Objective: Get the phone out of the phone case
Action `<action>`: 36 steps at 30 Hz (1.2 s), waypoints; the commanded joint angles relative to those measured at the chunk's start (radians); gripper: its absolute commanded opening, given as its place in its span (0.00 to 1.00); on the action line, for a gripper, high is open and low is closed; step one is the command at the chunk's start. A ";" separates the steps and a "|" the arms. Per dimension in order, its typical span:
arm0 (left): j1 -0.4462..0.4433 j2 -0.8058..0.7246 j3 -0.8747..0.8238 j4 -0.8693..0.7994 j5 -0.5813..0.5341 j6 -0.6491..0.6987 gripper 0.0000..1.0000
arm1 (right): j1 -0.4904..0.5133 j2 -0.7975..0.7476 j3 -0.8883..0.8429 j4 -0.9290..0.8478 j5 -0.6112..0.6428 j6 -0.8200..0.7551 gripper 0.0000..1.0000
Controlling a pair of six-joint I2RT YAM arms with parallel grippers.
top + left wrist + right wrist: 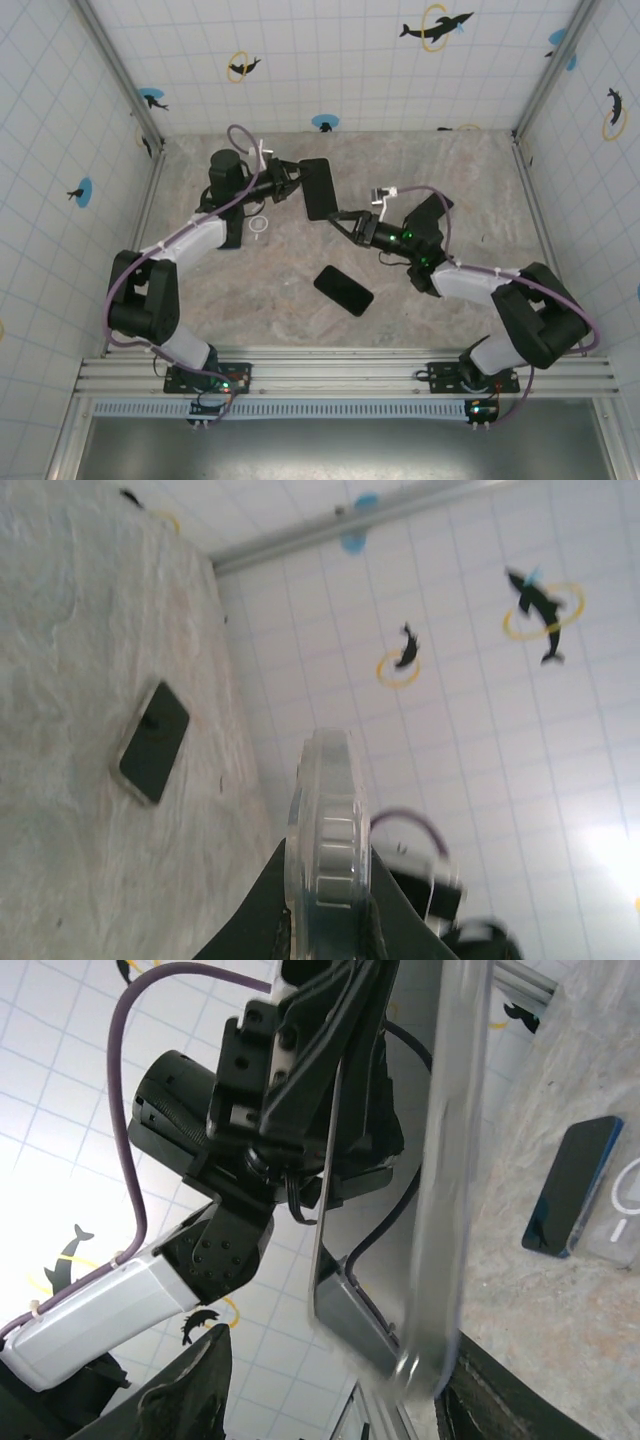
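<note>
One phone case [318, 188], clear-rimmed, its dark filling judged to be the phone [320, 195]. The closed left gripper [291, 179] pinches one long edge, the long axis crosswise to its fingers. The right gripper [352, 220] is at the near corner, jaws parted and gripping nothing, and is judged the nearer arm for prying. A loose phone [343, 290] lies flat on the table [470, 190] beneath both.

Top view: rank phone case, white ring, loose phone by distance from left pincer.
1. phone case: clamped in the left pincer, held up.
2. white ring: on the table, beside the left arm.
3. loose phone: mid-table, toward the right arm.
</note>
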 commanded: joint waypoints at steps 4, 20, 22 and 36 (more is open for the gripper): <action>-0.063 -0.073 -0.052 0.232 -0.241 -0.169 0.00 | 0.086 -0.035 -0.032 0.143 0.244 -0.118 0.51; -0.094 -0.111 -0.079 0.235 -0.327 -0.169 0.00 | 0.100 0.046 0.013 0.285 0.318 -0.047 0.24; -0.112 -0.115 -0.078 0.232 -0.326 -0.155 0.00 | 0.099 0.054 0.021 0.293 0.318 -0.029 0.22; -0.135 -0.112 -0.058 0.209 -0.323 -0.176 0.00 | 0.092 0.059 0.047 0.213 0.281 -0.070 0.10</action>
